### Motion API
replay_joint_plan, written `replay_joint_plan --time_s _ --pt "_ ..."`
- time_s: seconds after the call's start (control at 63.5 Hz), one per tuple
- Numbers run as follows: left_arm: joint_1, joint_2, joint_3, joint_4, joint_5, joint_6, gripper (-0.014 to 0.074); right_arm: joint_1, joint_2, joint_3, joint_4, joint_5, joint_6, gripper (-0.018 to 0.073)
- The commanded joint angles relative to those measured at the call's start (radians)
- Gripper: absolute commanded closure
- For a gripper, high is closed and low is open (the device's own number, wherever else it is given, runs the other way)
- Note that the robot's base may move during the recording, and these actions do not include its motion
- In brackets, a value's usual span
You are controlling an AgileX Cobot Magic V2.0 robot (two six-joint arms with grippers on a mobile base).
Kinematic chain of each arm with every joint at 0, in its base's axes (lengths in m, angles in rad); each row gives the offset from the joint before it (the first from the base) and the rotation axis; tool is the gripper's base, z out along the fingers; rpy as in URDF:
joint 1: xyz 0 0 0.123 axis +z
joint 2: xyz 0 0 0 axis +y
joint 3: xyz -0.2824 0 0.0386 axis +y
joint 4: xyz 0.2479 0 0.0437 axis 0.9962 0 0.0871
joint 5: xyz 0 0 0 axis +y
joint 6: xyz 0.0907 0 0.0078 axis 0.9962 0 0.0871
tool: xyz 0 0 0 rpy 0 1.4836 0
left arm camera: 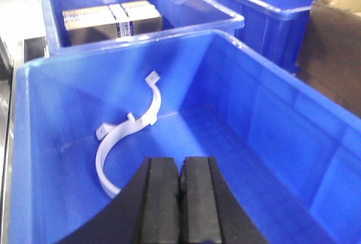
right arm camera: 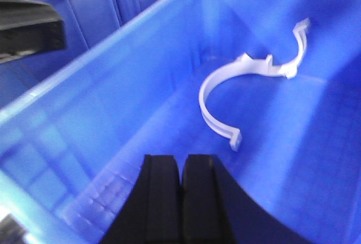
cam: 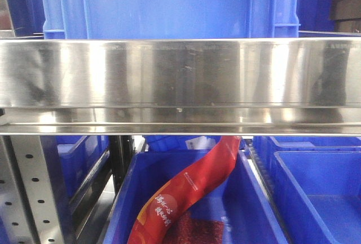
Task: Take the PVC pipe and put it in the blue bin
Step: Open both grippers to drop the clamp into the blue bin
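the left claw (left arm camera: 180, 168), in its wrist view, is clenched: two black, matte, rubbery pads pressed flat together with nothing between them. it hangs over the near end of the blue bin (left arm camera: 256, 114), a smooth moulded plastic tub with a rounded rim and a faint grid on its floor. just ahead of the claw and a little to its left the pvc pipe (left arm camera: 135, 123) lies on the bin floor, a thin white plastic strip bent in an s-like sweep, with small flat tabs at its ends. beyond the claw, in a second bin (left arm camera: 186, 1), sits a taped cardboard box (left arm camera: 110, 18); far to the claw's right stands a rough brown carton (left arm camera: 333, 47).

the right claw (right arm camera: 183, 168), in its own wrist view, is clenched too, with the same black pads and empty. the pipe rests ahead and to its right, near the far wall. a dark blocky part (right arm camera: 28, 27) shows up and left of the claw; what it is cannot be told.

the front view shows a brushed steel shelf rail (cam: 180, 75) with a ribbed blue crate (cam: 169, 4) above, and below it a glossy red packet (cam: 192, 190) leaning in a lower bin (cam: 127, 199), beside a perforated upright (cam: 34, 193).
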Motion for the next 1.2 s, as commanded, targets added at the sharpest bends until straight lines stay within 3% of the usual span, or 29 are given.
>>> replay_joint_plan --time_s 0.0,0.094,0.22,0.409,0.551,0.646,0.772,0.898,1.181 --pt "-0.006 -0.05 -0.003 -0.012 0.026 -0.002 0.0707 -0.026 -0.026 -0.005 -0.004 0.029 -0.007 0.0727" --pt "-0.006 -0.12 0.015 -0.04 0.045 -0.017 0.0707 -0.034 -0.087 -0.005 -0.011 0.034 -0.007 0.0727" --pt "-0.006 -0.21 0.113 -0.055 -0.038 -0.017 0.0707 -0.034 -0.155 0.017 -0.012 0.002 -0.025 0.0727" --pt "-0.006 -0.389 0.437 -0.061 -0.211 -0.017 0.0707 -0.034 -0.286 0.201 -0.012 -0.197 -0.099 0.0727" --pt "-0.006 -0.542 0.698 -0.061 -0.414 -0.022 0.0707 -0.034 -0.407 0.417 -0.016 -0.303 -0.13 0.0727" --pt "-0.006 -0.631 0.841 -0.061 -0.491 -0.028 0.0707 -0.034 -0.485 0.556 -0.019 -0.373 -0.143 0.0727" --pt "-0.006 -0.762 0.981 -0.061 -0.504 -0.028 0.0707 -0.034 -0.626 0.77 -0.019 -0.501 -0.143 0.0727" --pt "-0.006 -0.864 1.072 -0.061 -0.505 -0.028 0.0707 -0.034 -0.75 0.891 -0.019 -0.529 -0.143 0.0727" --pt "-0.006 -0.991 1.102 -0.061 -0.521 -0.028 0.0707 -0.034 -0.9 0.933 -0.019 -0.522 -0.143 0.0727"
